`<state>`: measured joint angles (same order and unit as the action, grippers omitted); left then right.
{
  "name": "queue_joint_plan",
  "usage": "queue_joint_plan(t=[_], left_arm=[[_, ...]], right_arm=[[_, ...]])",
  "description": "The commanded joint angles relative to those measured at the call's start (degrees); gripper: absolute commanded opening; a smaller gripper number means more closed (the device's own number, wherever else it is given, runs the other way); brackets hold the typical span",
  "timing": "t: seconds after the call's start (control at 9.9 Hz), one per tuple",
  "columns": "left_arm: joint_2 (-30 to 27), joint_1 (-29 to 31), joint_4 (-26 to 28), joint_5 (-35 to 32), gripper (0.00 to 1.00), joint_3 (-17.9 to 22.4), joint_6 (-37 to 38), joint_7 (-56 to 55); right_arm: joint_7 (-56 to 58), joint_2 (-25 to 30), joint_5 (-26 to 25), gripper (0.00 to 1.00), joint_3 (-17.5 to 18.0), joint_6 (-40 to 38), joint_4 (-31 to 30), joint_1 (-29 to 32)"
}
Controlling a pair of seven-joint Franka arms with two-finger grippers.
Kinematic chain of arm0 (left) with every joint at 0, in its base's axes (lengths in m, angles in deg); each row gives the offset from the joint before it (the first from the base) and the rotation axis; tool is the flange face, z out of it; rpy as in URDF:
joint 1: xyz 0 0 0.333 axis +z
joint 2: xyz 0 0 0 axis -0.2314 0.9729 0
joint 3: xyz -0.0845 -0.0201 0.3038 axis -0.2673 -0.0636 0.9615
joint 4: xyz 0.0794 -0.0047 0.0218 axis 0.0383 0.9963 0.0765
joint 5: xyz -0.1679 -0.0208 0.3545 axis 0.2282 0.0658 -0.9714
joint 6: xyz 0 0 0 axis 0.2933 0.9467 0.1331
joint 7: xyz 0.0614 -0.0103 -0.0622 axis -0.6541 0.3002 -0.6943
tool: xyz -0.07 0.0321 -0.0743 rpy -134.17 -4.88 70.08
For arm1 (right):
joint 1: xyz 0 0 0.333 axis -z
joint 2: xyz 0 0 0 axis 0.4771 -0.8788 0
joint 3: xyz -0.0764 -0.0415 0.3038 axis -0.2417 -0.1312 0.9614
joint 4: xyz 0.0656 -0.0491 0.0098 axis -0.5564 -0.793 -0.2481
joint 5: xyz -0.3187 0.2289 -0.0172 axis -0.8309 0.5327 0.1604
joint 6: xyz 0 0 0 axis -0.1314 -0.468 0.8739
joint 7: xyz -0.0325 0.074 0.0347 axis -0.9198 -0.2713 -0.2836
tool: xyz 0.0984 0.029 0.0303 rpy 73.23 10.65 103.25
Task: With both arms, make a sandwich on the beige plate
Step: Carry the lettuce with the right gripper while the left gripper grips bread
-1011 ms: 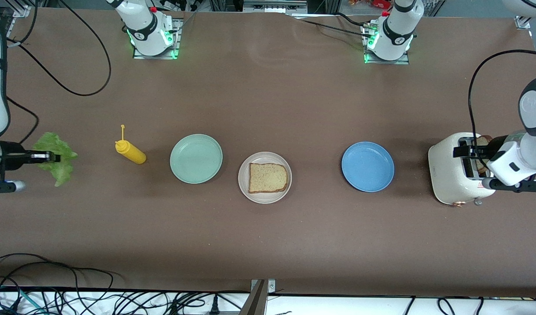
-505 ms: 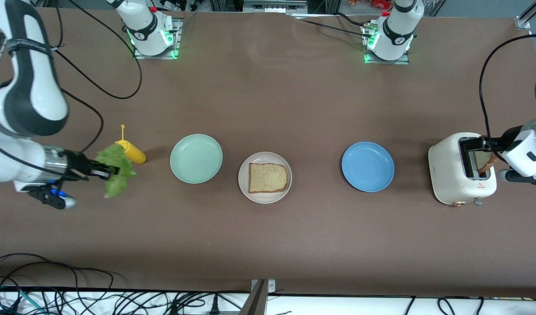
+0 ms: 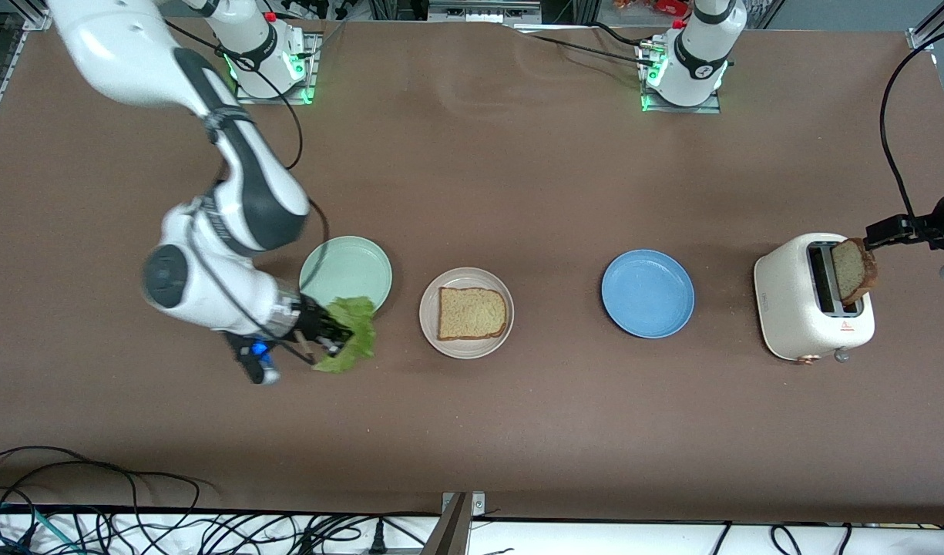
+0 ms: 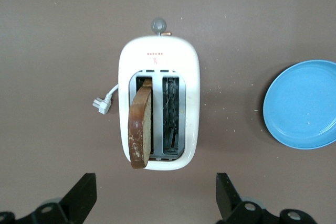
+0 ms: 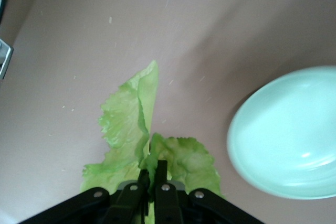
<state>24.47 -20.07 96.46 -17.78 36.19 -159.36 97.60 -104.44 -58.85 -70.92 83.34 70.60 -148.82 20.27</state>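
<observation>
**Lettuce in the air, one slice on the plate**

The right hand [image 3: 340, 333] is pinched tight on a ruffled green lettuce leaf [image 3: 354, 333], holding it over the brown counter [image 3: 472, 432] at the edge of the round pale mint-green plate [image 3: 345, 270]. Beside that plate, toward the left arm's end, the round cream-beige plate [image 3: 466, 347] carries one square tan bread slice [image 3: 472, 313] with a darker crust. Next along sits the round blue plate [image 3: 647, 293], then the white two-slot toaster [image 3: 795, 308]. A second brown-crusted bread slice [image 4: 139, 129] stands tilted out of one slot. The left hand [image 4: 156, 203] hangs above the toaster, fingers spread wide, gripping nothing.
</observation>
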Motion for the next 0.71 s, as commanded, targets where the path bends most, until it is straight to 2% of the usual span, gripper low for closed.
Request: queue_joint_plan(t=[0.0,0.1,0.3,0.61], left_arm=[[-4.6,1.2,11.8,-2.0,1.0,-0.7,-10.4,0.7],[-5.1,1.3,14.8,-3.7,1.0,-0.7,-14.3,0.7],[-5.0,1.7,18.1,-6.4,1.0,-0.7,-19.6,0.7],[-2.6,3.0,19.4,-6.4,1.0,-0.7,-21.5,0.8]], right_arm=[[-12.3,-5.3,-0.2,0.0,-0.3,9.0,1.7,-6.2],[-16.3,-6.8,-0.2,0.0,-0.4,12.1,1.7,-8.4],[-20.4,-8.6,0.0,0.0,-0.4,13.7,1.6,-11.1],[-20.5,-9.8,-0.5,0.0,-0.4,13.8,0.2,-13.9]])
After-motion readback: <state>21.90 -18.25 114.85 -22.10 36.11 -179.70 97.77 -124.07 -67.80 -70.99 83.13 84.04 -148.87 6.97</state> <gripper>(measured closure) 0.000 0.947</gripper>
